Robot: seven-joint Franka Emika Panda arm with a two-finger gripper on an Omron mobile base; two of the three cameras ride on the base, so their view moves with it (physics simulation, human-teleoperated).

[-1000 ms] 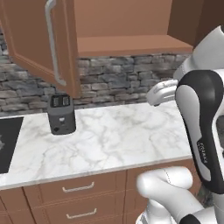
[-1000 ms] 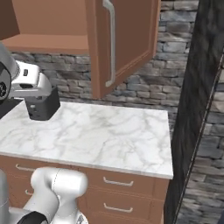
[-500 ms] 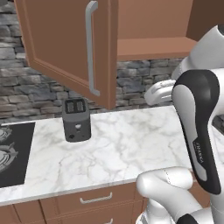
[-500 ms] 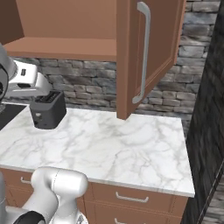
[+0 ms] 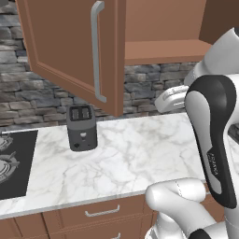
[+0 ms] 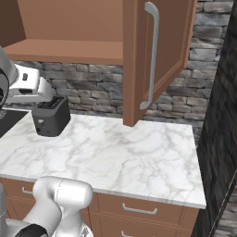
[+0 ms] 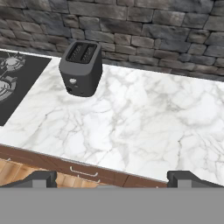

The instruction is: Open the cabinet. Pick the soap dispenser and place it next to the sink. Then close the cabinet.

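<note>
even, bright rendered light, sharp throughout; soft shadow beside the toaster.

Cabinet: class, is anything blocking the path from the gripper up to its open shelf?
Nothing visible does. The open gripper faces the counter and toaster below; the cabinet door hangs swung aside, clear of the shelf opening.

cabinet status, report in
Gripper open, holding nothing. Cabinet doors swung open, shelf in view bare. Toaster on marble counter below.
</note>
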